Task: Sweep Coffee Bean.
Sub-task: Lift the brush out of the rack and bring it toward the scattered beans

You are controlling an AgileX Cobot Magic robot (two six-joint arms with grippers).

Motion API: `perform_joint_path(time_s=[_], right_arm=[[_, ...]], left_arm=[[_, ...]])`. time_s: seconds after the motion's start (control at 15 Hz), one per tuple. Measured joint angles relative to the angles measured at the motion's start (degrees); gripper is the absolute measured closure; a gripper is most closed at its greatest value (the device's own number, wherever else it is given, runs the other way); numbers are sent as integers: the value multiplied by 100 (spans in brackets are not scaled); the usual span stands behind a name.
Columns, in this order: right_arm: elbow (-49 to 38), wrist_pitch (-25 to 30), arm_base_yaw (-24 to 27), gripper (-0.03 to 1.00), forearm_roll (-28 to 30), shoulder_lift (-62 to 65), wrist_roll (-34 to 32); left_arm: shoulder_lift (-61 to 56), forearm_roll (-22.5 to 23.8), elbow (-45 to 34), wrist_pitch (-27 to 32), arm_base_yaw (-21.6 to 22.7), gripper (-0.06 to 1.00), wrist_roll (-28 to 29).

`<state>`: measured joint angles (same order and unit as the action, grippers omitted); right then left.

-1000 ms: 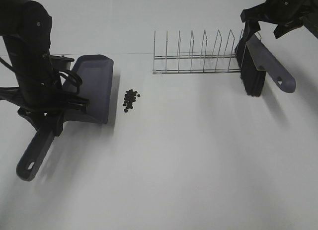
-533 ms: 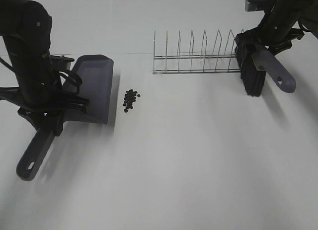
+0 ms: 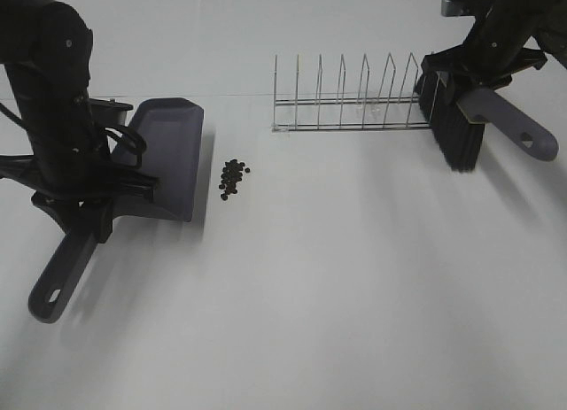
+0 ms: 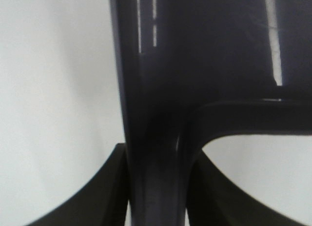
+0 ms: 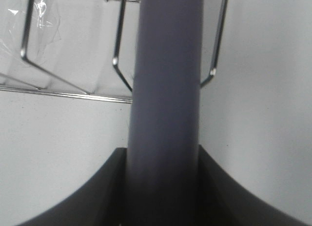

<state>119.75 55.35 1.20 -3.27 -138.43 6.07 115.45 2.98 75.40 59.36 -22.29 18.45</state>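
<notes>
Two tools, one heap and one rack, on a white desk (image 3: pixel 354 295).

Item 1, coffee bean (image 3: pixel 233 177): a tight cluster of small dark beans, left of centre in the high view. It lies on the desk just beside the right-hand edge of the dustpan and does not touch it.

Item 2, dustpan (image 3: pixel 166 158): dark grey, at the left of the frame, with its handle running toward the lower left. The left pincer (image 4: pixel 158 189) is clenched on that handle, a finger on each side.

Item 3, brush (image 3: pixel 458 131): black bristles and a grey handle pointing to the right edge, in the upper right of the frame. It sits at the end of the wire rack (image 3: pixel 345 104). The right pincer (image 5: pixel 163 187) is clenched on the brush handle. You cannot tell whether the bristles touch the desk.

Item 4, step in hand, as judged: lifting the brush out of the rack. No sweeping is done yet, and the brush is well apart from the heap.

Handling notes for you:
- Raise the bristles clear of the rack's wires before you cross.
- Land them on the far side of the heap from the dustpan.
- Draw toward the pan in short, low strokes, since round beans will likely roll under a fast pass.
- Keep the pan's open lip flat on the desk, facing the heap.
</notes>
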Motion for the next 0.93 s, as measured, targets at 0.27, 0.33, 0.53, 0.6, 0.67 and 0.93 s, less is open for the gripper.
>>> perform_joint_path(time_s=[0.27,0.33,0.53,0.6,0.67,0.93], right_arm=[[23,126,0,70,6,728,-80],[46,372,0,70,6,1106,-80],[74,1232,-6,70,-17,1621,-80],[74,1427,-6,70,-52,1656,-80],[74,1473,-6,70,-109,1656,-80],[-470,1473,-395,70,0,1914,-80]], left_arm=[[0,0,0,0,0,68,0],[0,0,0,0,0,68,0],[0,0,-11,-6,0,68,0],[0,0,-11,-23,0,68,0],[0,-6,-11,-46,0,68,0],[120,17,-11,-189,0,68,6]])
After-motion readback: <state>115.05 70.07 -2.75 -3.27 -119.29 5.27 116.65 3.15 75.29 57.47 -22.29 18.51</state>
